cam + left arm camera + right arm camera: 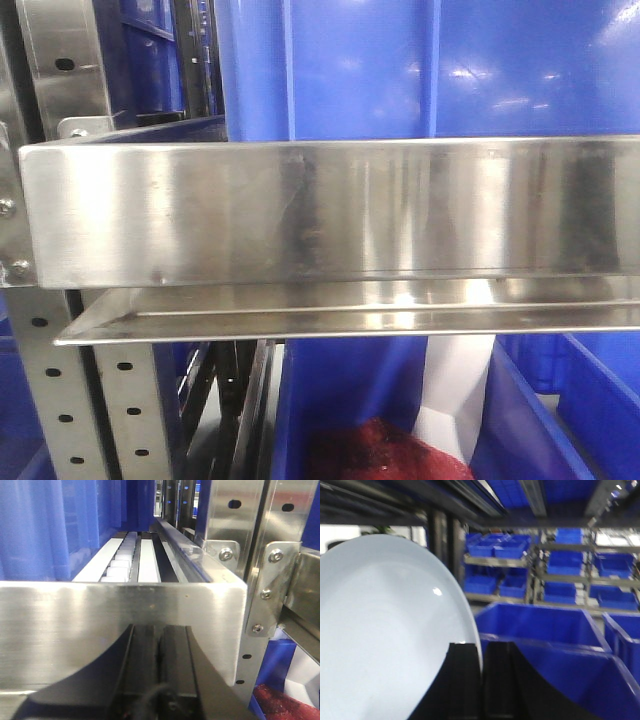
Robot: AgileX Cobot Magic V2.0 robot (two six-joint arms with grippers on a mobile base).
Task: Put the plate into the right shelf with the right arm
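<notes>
Plate [385, 630] is filling the left half of my right wrist view, tilted up on edge. Its rim is running down between the black fingers of the right gripper [481, 680], which is pinching it. Beyond it I am seeing a blue bin [545, 625], with more bins racked behind, all blurred. My left gripper [159, 670] is hovering with its fingers pressed together, close in front of a brushed steel edge [100, 625]. On the front camera the right shelf [330, 210] is spanning the view, with a perforated post [60, 400] standing at its left.
</notes>
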